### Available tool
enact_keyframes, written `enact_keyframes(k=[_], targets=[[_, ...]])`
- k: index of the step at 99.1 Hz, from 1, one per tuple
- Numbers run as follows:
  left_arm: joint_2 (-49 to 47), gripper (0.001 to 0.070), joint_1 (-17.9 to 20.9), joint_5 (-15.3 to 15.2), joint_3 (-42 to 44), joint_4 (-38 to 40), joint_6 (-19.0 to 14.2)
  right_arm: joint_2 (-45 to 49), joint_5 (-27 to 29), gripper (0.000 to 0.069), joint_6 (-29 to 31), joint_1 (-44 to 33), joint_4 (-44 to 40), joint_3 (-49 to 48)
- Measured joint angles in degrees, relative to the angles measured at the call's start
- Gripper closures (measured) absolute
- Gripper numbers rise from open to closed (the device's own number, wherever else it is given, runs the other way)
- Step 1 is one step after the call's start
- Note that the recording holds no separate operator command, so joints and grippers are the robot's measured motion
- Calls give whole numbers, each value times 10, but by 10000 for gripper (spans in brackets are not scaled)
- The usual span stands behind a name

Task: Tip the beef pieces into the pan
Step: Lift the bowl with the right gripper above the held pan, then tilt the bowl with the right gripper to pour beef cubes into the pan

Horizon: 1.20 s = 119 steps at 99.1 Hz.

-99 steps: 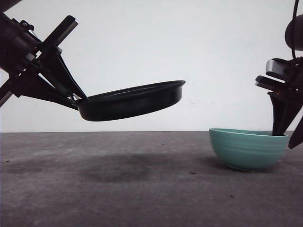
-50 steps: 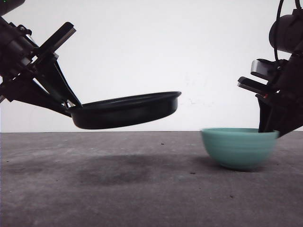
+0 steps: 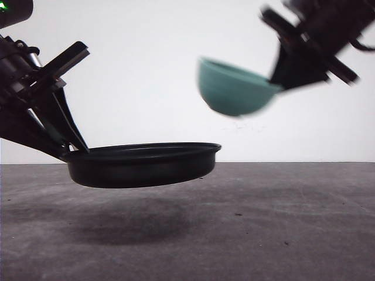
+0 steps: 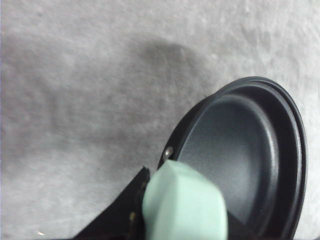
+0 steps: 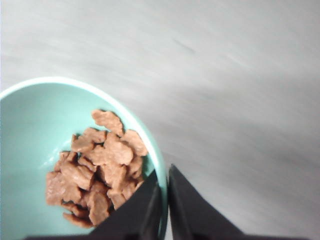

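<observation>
Beef pieces, one heap, in one bowl pinched by right tool.

Pan showing black, handle showing mint-green. Bowl showing teal outside, lighter rim. Beef pieces showing reddish-brown. Fingers showing black. Surface showing mottled dark grey; wall showing plain white.

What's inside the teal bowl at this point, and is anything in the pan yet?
The bowl holds a heap of beef pieces; whatever lies under the heap is covered. The visible part of the pan is bare; its handle hides the near portion.
</observation>
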Motion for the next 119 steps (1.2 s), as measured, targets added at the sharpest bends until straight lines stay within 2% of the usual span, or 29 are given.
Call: enact_keyframes(k=[10, 29, 52, 64, 75, 91, 119], targets=[[0, 661, -11, 5, 0, 0, -1, -17, 48, 677, 4, 67, 9, 0], [0, 661, -22, 25, 0, 0, -14, -16, 225, 677, -13, 198, 6, 0], [0, 661, -30, 34, 5, -17, -26, -16, 489, 677, -109, 328, 47, 0], [0, 661, -31, 33, 38, -42, -26, -16, 579, 677, -170, 363, 84, 0], [0, 661, -31, 24, 77, -59, -23, -16, 621, 677, -215, 369, 97, 0], [0, 661, -31, -3, 117, -114, 4, -11, 646, 677, -278, 369, 114, 0], [0, 661, -31, -7, 134, -133, 19, -9, 626, 677, -434, 373, 225, 0]])
